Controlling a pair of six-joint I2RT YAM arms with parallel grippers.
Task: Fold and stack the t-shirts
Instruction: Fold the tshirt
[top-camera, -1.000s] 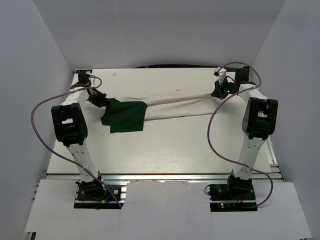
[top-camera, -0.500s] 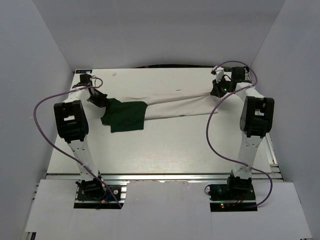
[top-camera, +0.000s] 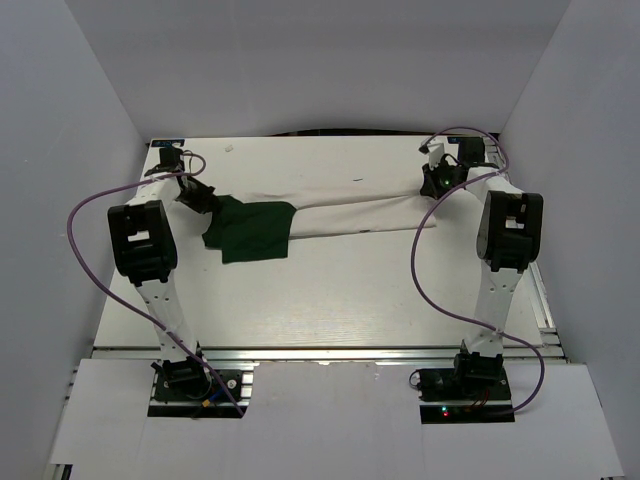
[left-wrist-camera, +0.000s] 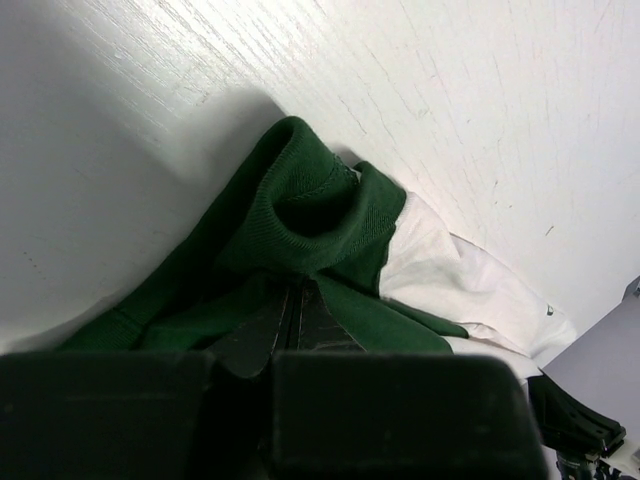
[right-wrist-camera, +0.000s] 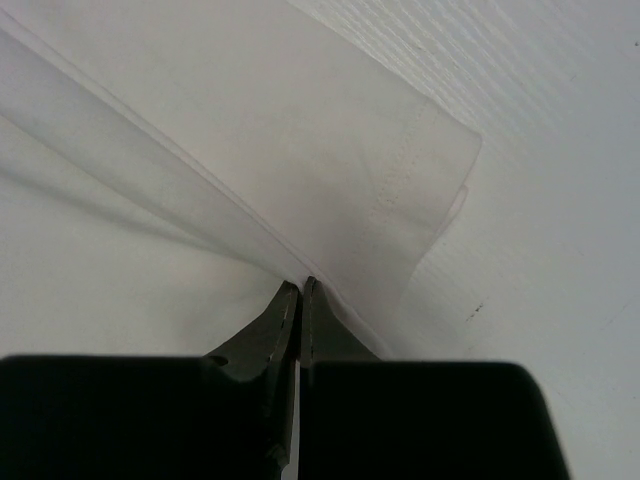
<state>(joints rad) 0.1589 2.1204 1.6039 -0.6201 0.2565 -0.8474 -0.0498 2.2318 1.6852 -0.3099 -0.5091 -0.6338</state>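
Note:
A white t-shirt (top-camera: 350, 212) with dark green sleeves is stretched in a band across the far half of the table. One green sleeve (top-camera: 252, 232) hangs down at its left end. My left gripper (top-camera: 200, 197) is shut on the green cloth (left-wrist-camera: 300, 210) at the shirt's left end. My right gripper (top-camera: 436, 180) is shut on the white hem (right-wrist-camera: 330, 180) at its right end. The white fabric fans out taut from the right gripper (right-wrist-camera: 300, 283). The printed lettering is hidden.
White walls close in the wooden table (top-camera: 320, 300) on three sides. Purple cables (top-camera: 430, 270) loop from both arms over the table. An aluminium rail (top-camera: 320, 352) runs along the near edge between the arm bases.
The right arm has moved its end of the shirt a little lower. The left gripper has shifted slightly too, and the shirt hangs lower between them.

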